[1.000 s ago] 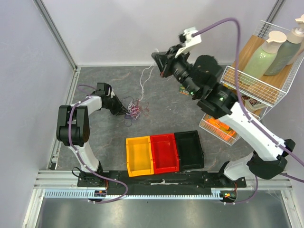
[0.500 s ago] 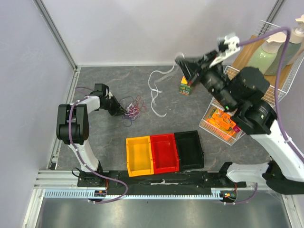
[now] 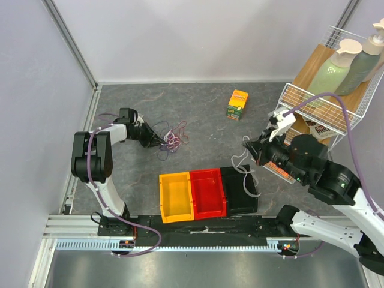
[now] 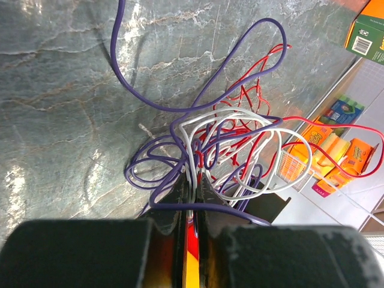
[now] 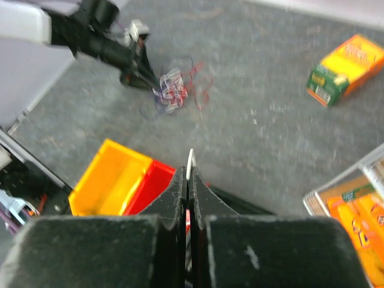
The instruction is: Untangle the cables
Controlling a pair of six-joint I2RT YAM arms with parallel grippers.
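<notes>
Two grippers: the left gripper (image 3: 151,139) and the right gripper (image 3: 253,150) both have their jaws pressed together on wire
Landmark: the red bin (image 3: 207,195), middle of the row of three at the near edge
Left gripper: low to the tabletop, beyond the red bin and to its left; its wrist view shows the jaws pinched on a few white and purple strands at the near edge of the tangle (image 3: 172,139)
Tangle: purple, red and white loops heaped together on the table, beyond the red bin and slightly left of it, touching the left fingertips
Yellow bin (image 3: 175,198): touching the red bin's left side, nothing visible inside
Black bin (image 3: 237,193): touching the red bin's right side
White cable (image 5: 191,159): pulled apart from the heap; the right wrist view shows its end nipped in the closed jaws, and from above the slack hangs in loops over the black bin
Right gripper: raised, to the right of the red bin and a little beyond it, above the black bin's far right corner
Carton (image 3: 238,103): orange and green, lying well beyond the red bin to its right, apart from all wire
Risk, release: the floppy slack may drape over the black bin's rim or spill outside it if let go from this height
Risk, heap: the left jaws hold more than one colour, so a pull could drag the whole knot along or cinch it tighter rather than free one strand
</notes>
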